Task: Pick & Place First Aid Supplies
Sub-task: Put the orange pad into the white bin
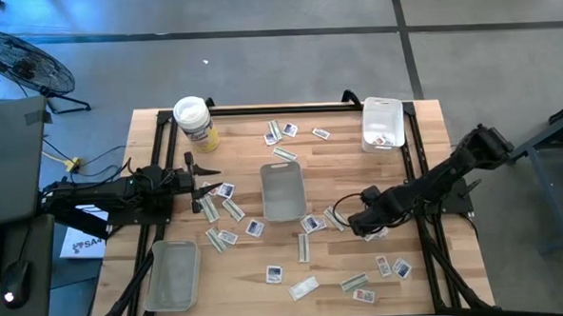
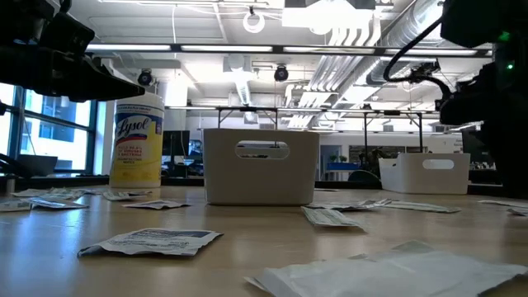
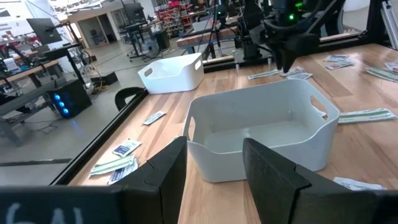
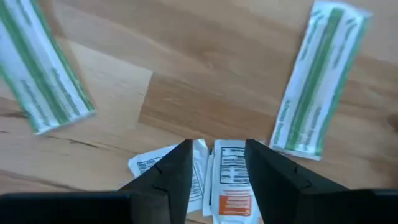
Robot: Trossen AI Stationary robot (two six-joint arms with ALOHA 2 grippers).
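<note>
Right end effector [image 4: 216, 163], fingers parted, straddles a white packet [image 4: 230, 180]; bare wood between green strips [image 4: 314, 81].

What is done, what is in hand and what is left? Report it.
Done: little shows. The centre bin looks empty; the far right bin may hold a few pieces. In hand: the right gripper hangs, jaws open, over a white packet on the table; nothing lifted. The left gripper waits open beside the centre bin. Left: nearly all packets lie scattered.
</note>
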